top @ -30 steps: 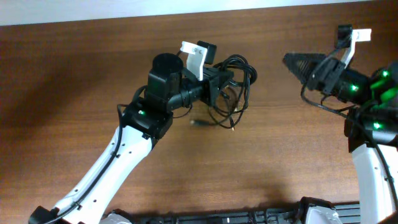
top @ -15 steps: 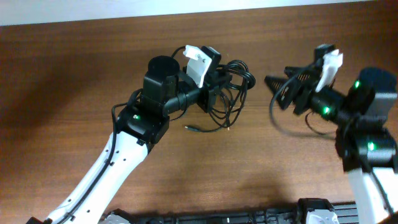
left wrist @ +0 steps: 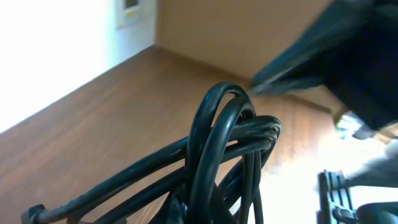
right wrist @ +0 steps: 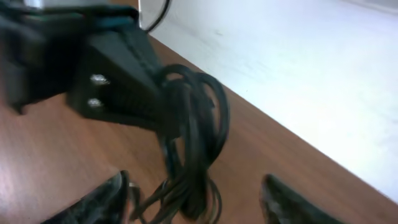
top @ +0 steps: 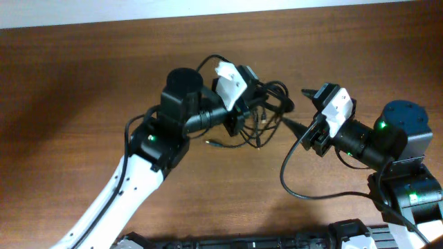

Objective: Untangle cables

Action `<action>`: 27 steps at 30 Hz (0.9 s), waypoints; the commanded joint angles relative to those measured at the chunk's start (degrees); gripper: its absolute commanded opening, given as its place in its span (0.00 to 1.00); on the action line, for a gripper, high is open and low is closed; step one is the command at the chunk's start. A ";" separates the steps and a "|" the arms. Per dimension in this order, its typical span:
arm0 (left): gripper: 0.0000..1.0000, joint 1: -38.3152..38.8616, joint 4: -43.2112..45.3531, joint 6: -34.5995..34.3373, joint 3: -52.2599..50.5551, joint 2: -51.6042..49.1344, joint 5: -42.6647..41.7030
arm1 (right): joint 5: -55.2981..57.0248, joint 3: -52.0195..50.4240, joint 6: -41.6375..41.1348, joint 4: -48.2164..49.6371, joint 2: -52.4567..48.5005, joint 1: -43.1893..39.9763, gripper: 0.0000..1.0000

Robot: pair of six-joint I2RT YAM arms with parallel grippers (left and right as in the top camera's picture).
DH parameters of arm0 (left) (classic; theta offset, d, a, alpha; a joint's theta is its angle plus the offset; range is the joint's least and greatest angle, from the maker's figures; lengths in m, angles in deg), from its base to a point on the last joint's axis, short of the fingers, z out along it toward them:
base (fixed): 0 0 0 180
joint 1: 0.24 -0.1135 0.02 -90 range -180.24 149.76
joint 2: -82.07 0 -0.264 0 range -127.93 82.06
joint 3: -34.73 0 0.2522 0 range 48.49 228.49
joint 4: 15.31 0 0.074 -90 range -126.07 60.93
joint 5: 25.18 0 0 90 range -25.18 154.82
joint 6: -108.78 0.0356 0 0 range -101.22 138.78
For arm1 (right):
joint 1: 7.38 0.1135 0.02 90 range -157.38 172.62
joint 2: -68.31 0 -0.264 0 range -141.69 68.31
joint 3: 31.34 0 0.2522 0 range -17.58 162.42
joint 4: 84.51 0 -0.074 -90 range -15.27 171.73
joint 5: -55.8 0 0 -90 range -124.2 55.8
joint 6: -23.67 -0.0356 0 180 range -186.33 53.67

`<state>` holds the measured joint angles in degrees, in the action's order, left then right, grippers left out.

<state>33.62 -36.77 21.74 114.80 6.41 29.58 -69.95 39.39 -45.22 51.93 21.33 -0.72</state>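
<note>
The cables (top: 268, 105) are a tangle of thin black loops held high above the brown table (top: 83, 83). My left gripper (top: 248, 98) is shut on the bundle from the left. Loose ends with small plugs (top: 216, 144) hang in the air above the table. In the left wrist view the loops (left wrist: 230, 149) fill the frame right at the jaws. My right gripper (top: 292, 108) faces the tangle from the right and is open. In the right wrist view its two fingertips (right wrist: 106, 200) stand on either side of the hanging cables (right wrist: 193, 155), not touching them, with the left gripper (right wrist: 118, 74) behind.
A thicker black wire (top: 289, 181) from the right arm loops over the table in front of it. The table's far edge (top: 208, 15) meets a pale strip at the top. Dark equipment (top: 277, 242) lies along the near edge.
My right gripper has swung left from the far right up to the tangle, its jaws narrowing. The left gripper has shifted the bundle slightly right and turned it.
</note>
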 commanded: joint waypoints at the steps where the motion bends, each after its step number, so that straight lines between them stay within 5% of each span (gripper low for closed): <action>1: 0.00 1.05 1.18 3.37 0.55 3.41 -2.12 | 0.90 0.35 3.10 -0.04 0.13 0.50 0.57; 3: 0.00 1.33 1.31 3.37 0.55 3.50 -2.12 | 0.92 0.35 3.10 -0.02 0.13 0.50 0.50; 6: 0.00 2.03 1.18 3.37 0.55 3.48 -2.05 | 0.94 0.35 3.06 0.00 0.13 0.50 0.18; 10: 0.00 1.97 0.39 3.32 0.55 3.48 0.81 | 2.03 0.35 0.52 0.00 0.13 0.50 0.06; 15: 0.00 1.97 -1.09 -3.30 0.55 3.48 10.71 | 2.23 0.35 -1.46 -0.04 0.13 0.46 0.04; 20: 0.00 1.86 -0.52 -8.22 0.55 3.50 11.85 | 11.52 0.35 -12.83 -0.26 0.13 0.46 0.04; 27: 0.00 -3.50 -1.51 -32.59 0.55 3.48 18.10 | 13.11 0.35 -17.62 -0.26 0.13 0.46 0.04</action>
<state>35.33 -37.89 4.67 114.80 8.79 40.53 -62.43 39.39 -59.32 51.69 21.00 0.22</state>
